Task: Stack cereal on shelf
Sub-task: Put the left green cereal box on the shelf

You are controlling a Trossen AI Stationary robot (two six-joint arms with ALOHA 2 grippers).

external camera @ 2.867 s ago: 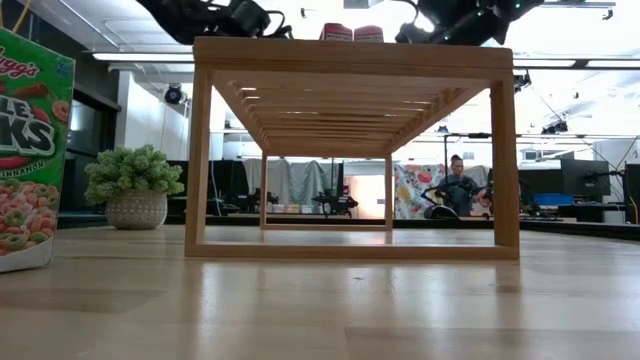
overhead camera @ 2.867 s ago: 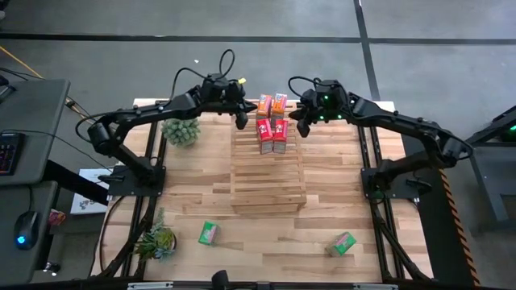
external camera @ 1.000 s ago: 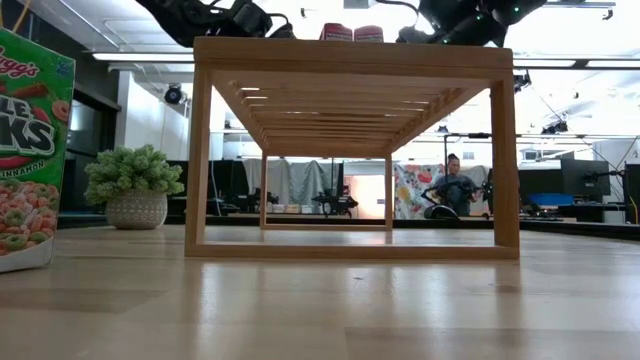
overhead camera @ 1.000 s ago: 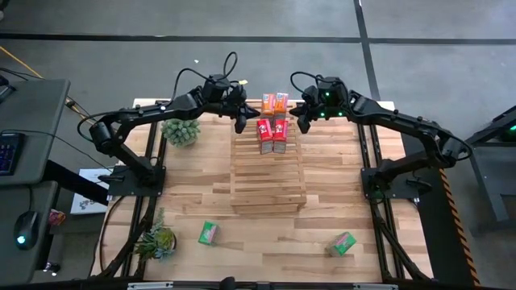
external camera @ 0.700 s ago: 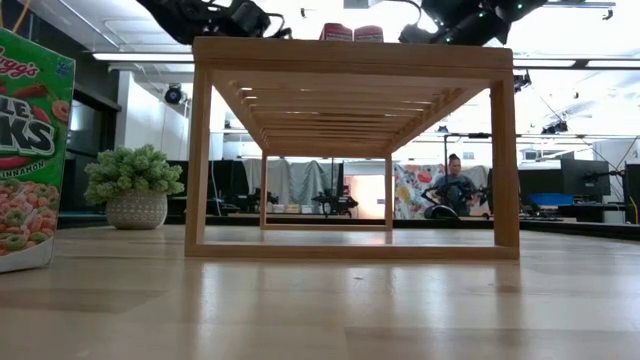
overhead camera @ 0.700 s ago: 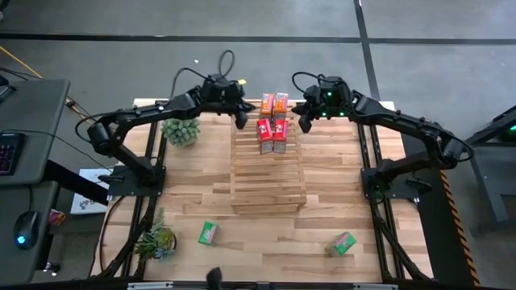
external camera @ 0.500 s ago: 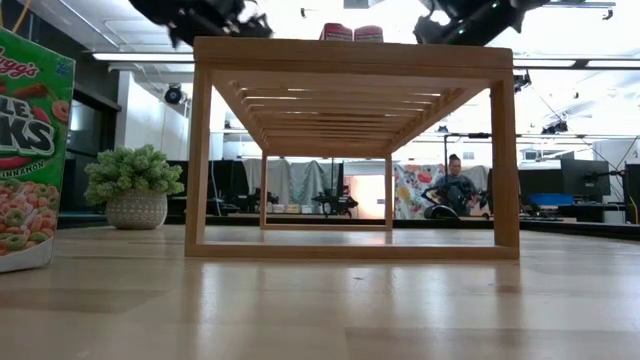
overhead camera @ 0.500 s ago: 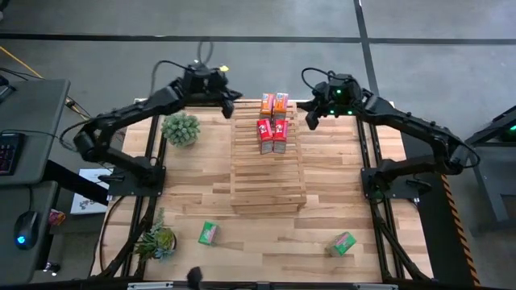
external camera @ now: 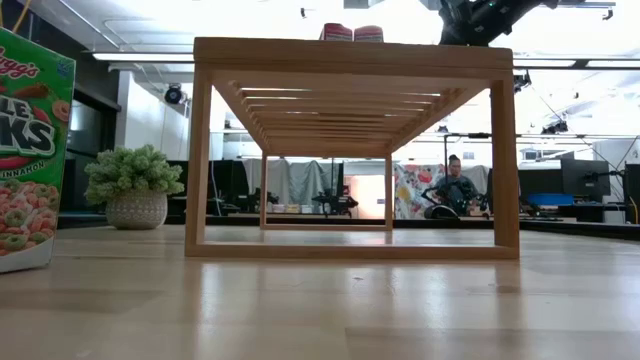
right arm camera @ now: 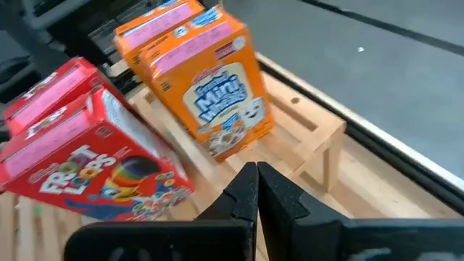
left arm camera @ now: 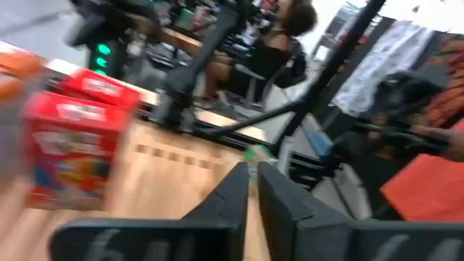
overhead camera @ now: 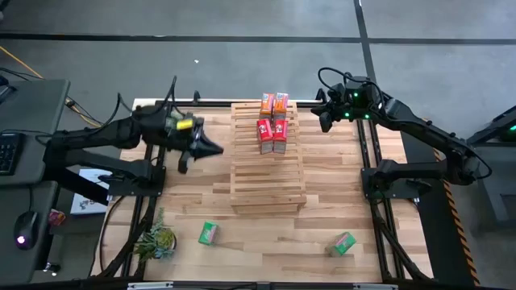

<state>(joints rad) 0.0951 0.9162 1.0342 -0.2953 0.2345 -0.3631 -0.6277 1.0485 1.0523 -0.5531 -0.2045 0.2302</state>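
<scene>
Nearest, on the front strip of the wooden counter [overhead camera: 322,209]: two green cereal boxes, one toward the left [overhead camera: 209,233], the other toward the right [overhead camera: 343,243], well apart, both upright on the planks and off the shelf. Just left of the first, a small potted plant [overhead camera: 157,240]. Close at the low view's edge, part of a green box [external camera: 30,150], upright in that picture, with a second potted plant [external camera: 135,185] farther back.

Farther in, mid-counter: the shelf [overhead camera: 268,181], a long slatted light-wood rack, its nearer half bare. Beside its left edge, about halfway along, the left end effector [overhead camera: 211,150], pointed at the rack, fingers almost together with only a thin slit between them [left arm camera: 252,168], nothing clamped.

On the shelf's far half: two red cereal boxes [overhead camera: 272,135], upright, side by side and touching. Just behind them, at the far edge: two orange cereal boxes [overhead camera: 274,103], likewise upright and paired. Same four boxes close in the right wrist view, red [right arm camera: 87,159] and orange [right arm camera: 210,80].

Off the shelf's far right corner, near the orange pair: the right end effector [overhead camera: 321,117], fingers pressed together [right arm camera: 255,168], empty.

Beyond the counter, across the room: a seated person [external camera: 456,185].
</scene>
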